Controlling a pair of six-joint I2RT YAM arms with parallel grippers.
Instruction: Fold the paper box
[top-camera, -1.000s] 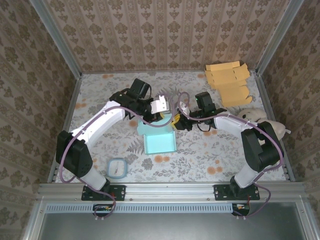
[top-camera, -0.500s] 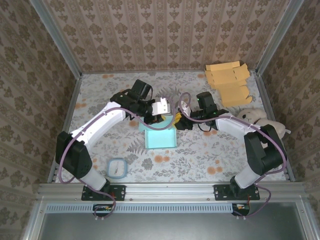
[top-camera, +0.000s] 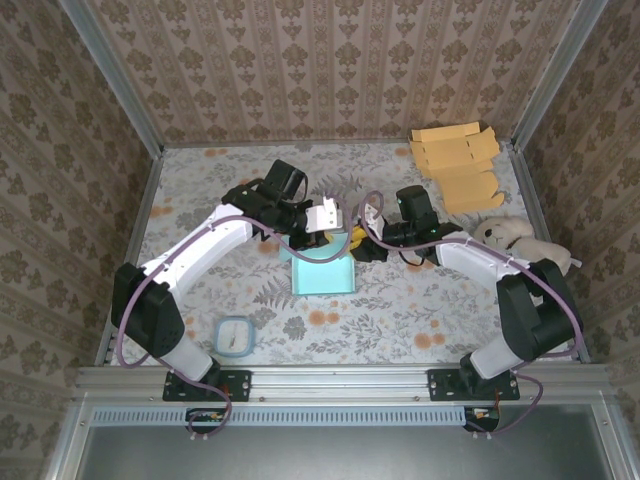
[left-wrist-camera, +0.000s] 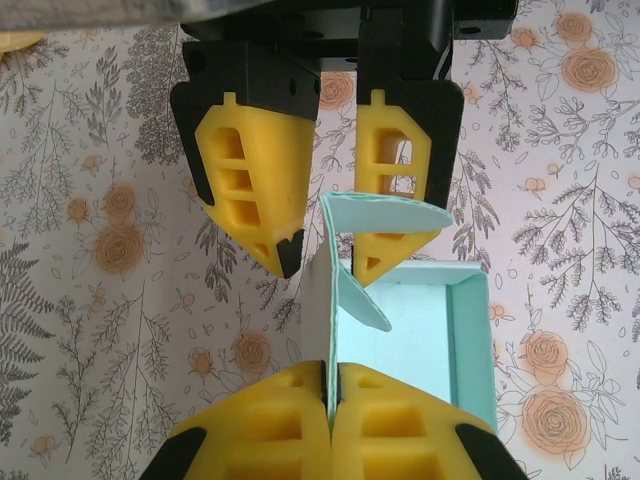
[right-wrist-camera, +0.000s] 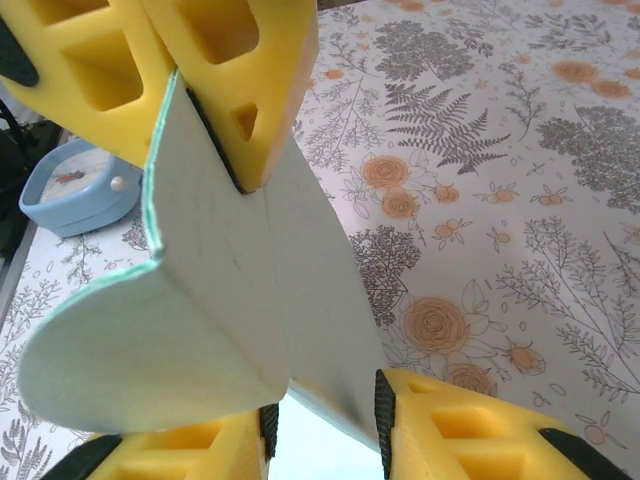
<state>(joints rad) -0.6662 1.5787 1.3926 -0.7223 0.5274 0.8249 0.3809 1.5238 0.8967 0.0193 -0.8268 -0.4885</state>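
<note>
Reference: paper box (top-camera: 322, 272) on the table (top-camera: 420, 310). Cardboard blanks (top-camera: 455, 160) lay behind-right of it, plush toy (top-camera: 520, 240) to its right, round container (top-camera: 233, 335) before it, leftward.

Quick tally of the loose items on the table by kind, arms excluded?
teal paper box: 1
tan cardboard pile: 1
plush toy: 1
small blue container: 1
Total: 4

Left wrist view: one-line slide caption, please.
Left tool shut on the teal paper box's upright flap, with the open right tool straddling the same flap.
</note>
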